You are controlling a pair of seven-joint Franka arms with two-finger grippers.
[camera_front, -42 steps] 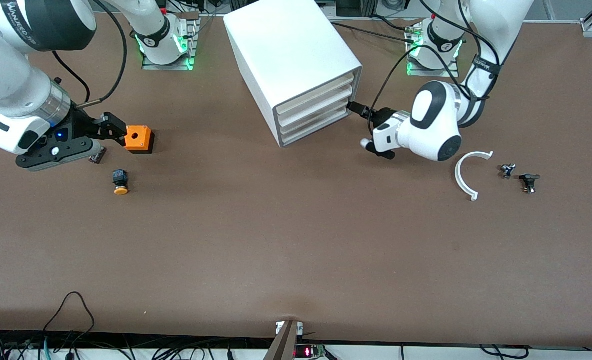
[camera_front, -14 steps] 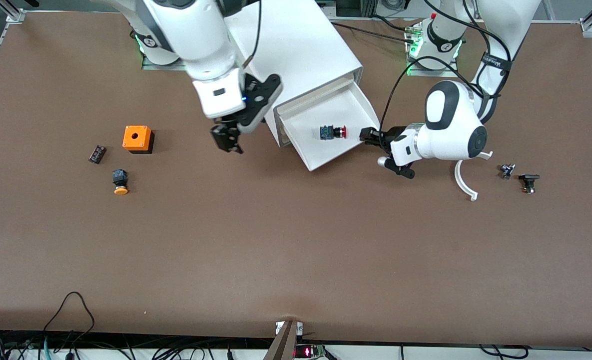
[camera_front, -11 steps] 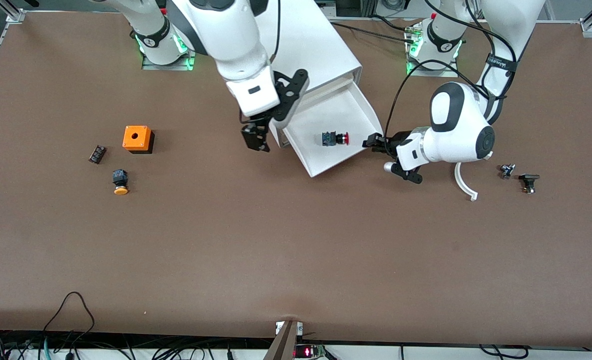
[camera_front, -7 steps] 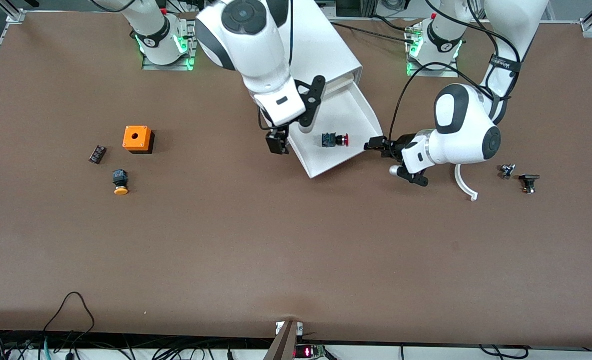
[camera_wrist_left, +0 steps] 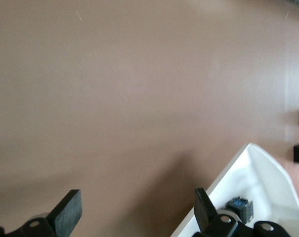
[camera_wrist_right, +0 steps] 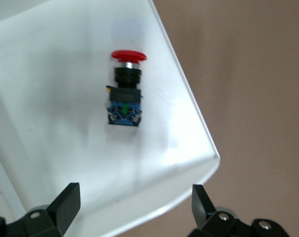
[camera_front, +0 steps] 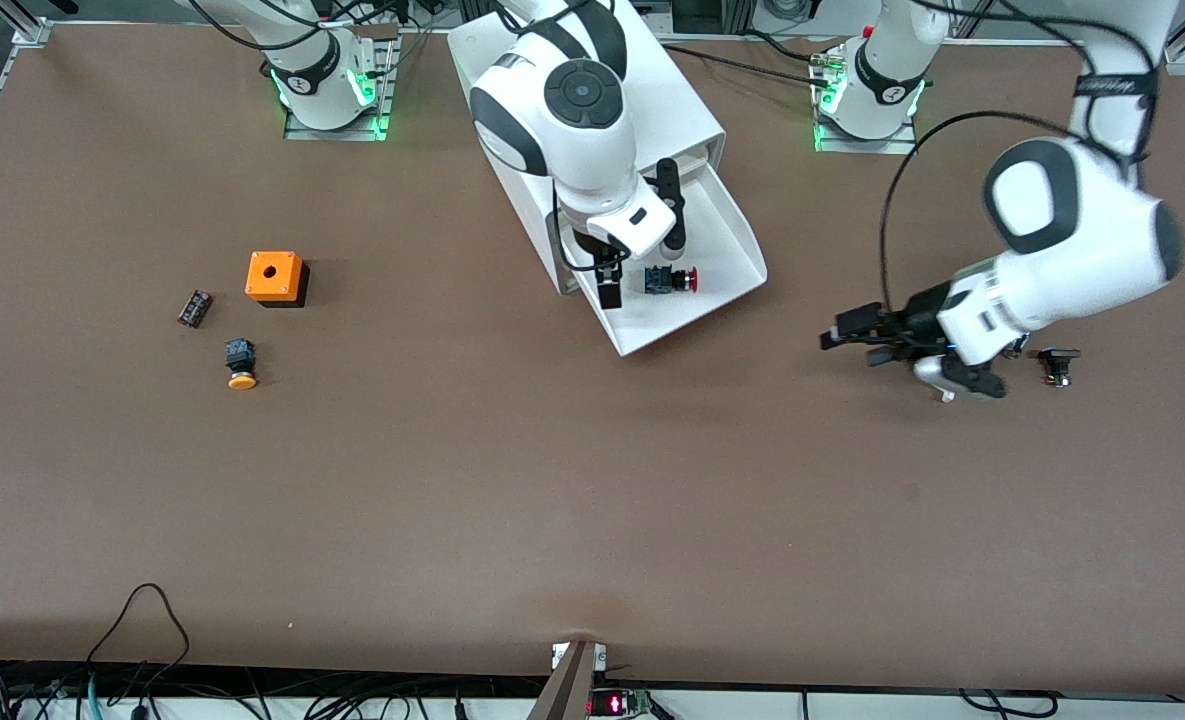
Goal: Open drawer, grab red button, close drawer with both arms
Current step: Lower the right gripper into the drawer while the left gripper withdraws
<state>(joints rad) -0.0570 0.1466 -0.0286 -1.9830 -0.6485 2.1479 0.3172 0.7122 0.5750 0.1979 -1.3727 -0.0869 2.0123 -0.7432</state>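
Brown bench [camera_front: 512,480], drawer [camera_front: 722,290] open. Right gripper [camera_front: 607,285], fingers apart, should drop squarely over the button [camera_front: 670,280]. Left gripper [camera_front: 852,335] is moving quickly away from the drawer, spread.

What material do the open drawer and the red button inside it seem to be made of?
The drawer looks like white plastic with a smooth, slightly glossy finish: thin walls, rounded lip, soft highlights. The button seems plastic too: a matte red cap, a black body, and a blue base, perhaps with a metal ring under the cap.

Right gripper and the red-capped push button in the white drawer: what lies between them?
Only bare white drawer floor separates the open right gripper from the button, as the right wrist view shows.
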